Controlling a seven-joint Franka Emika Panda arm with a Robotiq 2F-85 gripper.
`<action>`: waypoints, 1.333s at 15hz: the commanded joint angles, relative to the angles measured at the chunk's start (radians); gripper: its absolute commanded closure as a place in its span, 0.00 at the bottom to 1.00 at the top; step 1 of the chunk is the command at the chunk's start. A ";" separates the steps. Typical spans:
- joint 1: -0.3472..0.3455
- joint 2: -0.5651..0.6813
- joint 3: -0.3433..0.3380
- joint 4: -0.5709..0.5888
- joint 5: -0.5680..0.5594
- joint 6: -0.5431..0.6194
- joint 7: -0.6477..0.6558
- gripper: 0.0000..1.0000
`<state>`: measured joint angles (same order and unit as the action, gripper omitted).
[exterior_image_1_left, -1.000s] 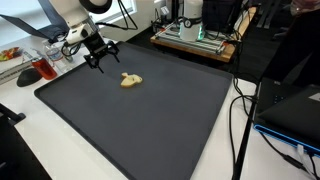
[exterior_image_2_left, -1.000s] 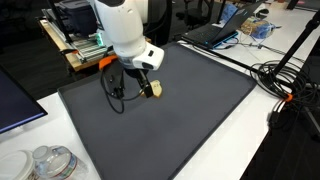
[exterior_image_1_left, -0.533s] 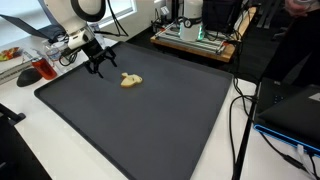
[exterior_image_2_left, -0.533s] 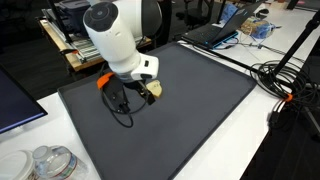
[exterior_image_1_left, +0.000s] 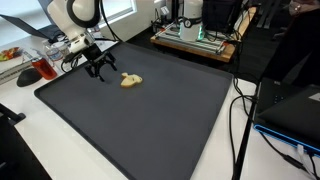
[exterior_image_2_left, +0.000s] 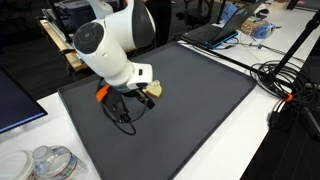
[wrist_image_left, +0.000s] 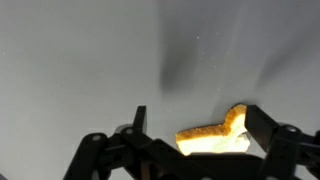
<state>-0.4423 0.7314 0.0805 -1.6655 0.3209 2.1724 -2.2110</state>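
A yellow-brown piece of bread (exterior_image_1_left: 130, 80) lies on the dark grey mat (exterior_image_1_left: 150, 125) near its far side. It also shows in an exterior view (exterior_image_2_left: 153, 89) and in the wrist view (wrist_image_left: 215, 136). My gripper (exterior_image_1_left: 98, 68) hangs low over the mat just beside the bread, fingers pointing down. In the wrist view the gripper (wrist_image_left: 195, 112) is open and empty. The bread lies beside the two fingers, close to the right one. In an exterior view the white arm covers most of the gripper (exterior_image_2_left: 127, 101).
A red cup (exterior_image_1_left: 44, 68) and a clear plastic bottle (exterior_image_1_left: 10, 55) stand off the mat near the arm. An equipment rack (exterior_image_1_left: 195, 35) is at the back. Cables (exterior_image_1_left: 240, 110) run along the mat's edge. A laptop (exterior_image_2_left: 215, 35) and plastic tubs (exterior_image_2_left: 50, 160) sit at the table's ends.
The arm has bent over and brought the gripper down toward the mat beside the bread. The bread has not moved.
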 joint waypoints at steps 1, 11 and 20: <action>-0.008 -0.029 0.012 -0.017 0.036 -0.022 -0.054 0.00; -0.015 -0.133 0.050 -0.111 0.152 -0.039 -0.170 0.00; 0.000 -0.118 0.011 -0.103 0.219 -0.119 -0.283 0.00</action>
<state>-0.4416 0.6222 0.1030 -1.7516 0.5062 2.0803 -2.4447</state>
